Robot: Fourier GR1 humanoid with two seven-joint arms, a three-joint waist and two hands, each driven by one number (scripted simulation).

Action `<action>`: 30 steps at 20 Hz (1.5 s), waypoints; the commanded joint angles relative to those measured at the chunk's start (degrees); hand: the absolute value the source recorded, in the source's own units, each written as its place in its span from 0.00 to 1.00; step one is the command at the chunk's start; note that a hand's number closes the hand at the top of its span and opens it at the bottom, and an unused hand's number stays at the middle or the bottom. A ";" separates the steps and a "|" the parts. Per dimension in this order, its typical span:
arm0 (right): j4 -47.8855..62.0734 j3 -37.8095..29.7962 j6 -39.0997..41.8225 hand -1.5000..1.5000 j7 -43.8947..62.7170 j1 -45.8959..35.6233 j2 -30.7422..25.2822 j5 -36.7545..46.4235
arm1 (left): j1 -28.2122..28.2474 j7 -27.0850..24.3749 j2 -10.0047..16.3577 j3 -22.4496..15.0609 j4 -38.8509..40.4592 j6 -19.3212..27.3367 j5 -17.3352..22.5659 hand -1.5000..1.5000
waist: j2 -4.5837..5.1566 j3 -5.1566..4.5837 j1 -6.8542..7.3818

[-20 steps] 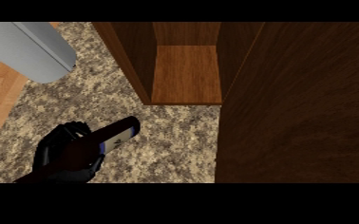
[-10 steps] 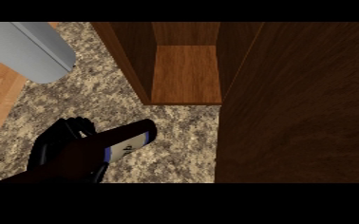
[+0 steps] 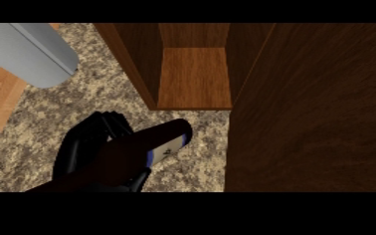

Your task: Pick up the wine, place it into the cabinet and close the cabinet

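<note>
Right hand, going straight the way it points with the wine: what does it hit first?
Its wine bottle would likely touch the cabinet shelf at its front edge, beside the dark wooden panel; height unclear.

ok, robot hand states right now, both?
Left robot hand: not in view.
Right robot hand: closed on the wine bottle.

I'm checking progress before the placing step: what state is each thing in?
wine: held in the hand, outside the cabinet.
right hand: curled round the wine.
cabinet: open, wine not yet inside.
</note>
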 commanded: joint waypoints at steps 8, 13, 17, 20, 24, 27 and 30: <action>-4.89 -1.27 0.46 0.00 0.52 1.41 0.82 -3.13 | -19.10 12.94 -1.62 -11.62 1.00 18.80 -2.78 1.00 | 0.11 0.03 -0.52; -8.88 -4.70 1.83 0.00 1.84 4.00 -0.73 -7.65 | -18.99 10.98 -1.64 -19.08 2.66 27.92 -4.27 1.00 | -0.03 0.04 -0.69; -7.47 -3.26 0.33 0.00 3.75 0.18 -0.59 -5.12 | -26.67 11.78 -1.64 -21.05 8.51 34.55 -4.06 1.00 | 0.03 0.00 -0.55; -9.28 -2.97 -0.64 0.00 5.87 -0.46 -0.97 -4.37 | -29.57 12.82 -1.64 -16.22 10.92 32.26 -4.17 1.00 | 0.08 -0.02 -0.50; -6.10 -4.09 3.09 0.00 -0.10 2.92 -0.25 -5.28 | -34.63 15.17 -1.63 -17.79 12.97 37.66 -4.53 1.00 | 0.09 0.02 -0.49; -7.47 -4.54 1.16 0.00 4.06 0.44 -1.13 -6.46 | -36.36 15.37 -1.63 -17.63 14.94 38.10 -5.70 1.00 | 0.05 0.00 -0.41; -10.46 -2.60 0.84 0.00 4.48 3.11 -0.05 -4.49 | -31.77 9.68 -1.64 -17.63 15.35 35.84 -3.37 1.00 | 0.04 -0.02 -0.35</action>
